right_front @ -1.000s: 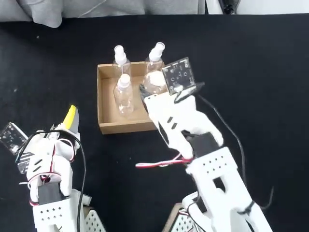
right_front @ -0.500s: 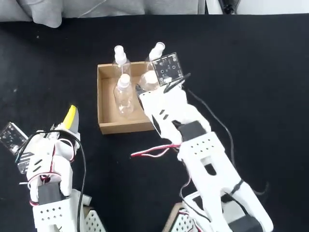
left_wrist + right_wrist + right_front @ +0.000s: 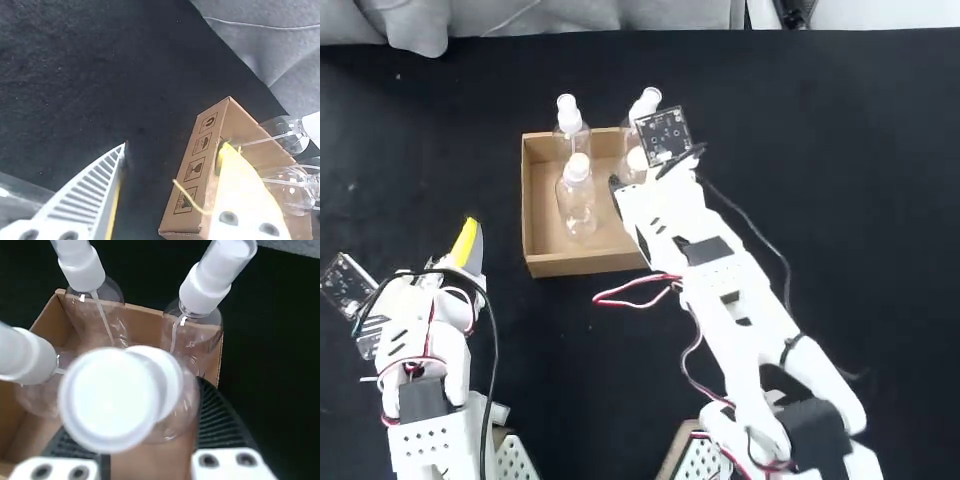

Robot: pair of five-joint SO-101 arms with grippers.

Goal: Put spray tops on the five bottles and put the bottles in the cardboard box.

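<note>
High view — fourth capped bottle held at the box, so we judge the task mostly done.
Left gripper (image 3: 172, 150) sits released at the near left with nothing in it. The cardboard box (image 3: 542, 262) has a mid-box bottle (image 3: 577, 195), plus a far-left bottle (image 3: 567, 120) and a far-right bottle (image 3: 645, 108) at its far wall, seemingly inside, all spray-topped. Right gripper (image 3: 625, 182) is clenched on the held bottle (image 3: 115, 397) at the box's right side — we count four, so one is left.
</note>
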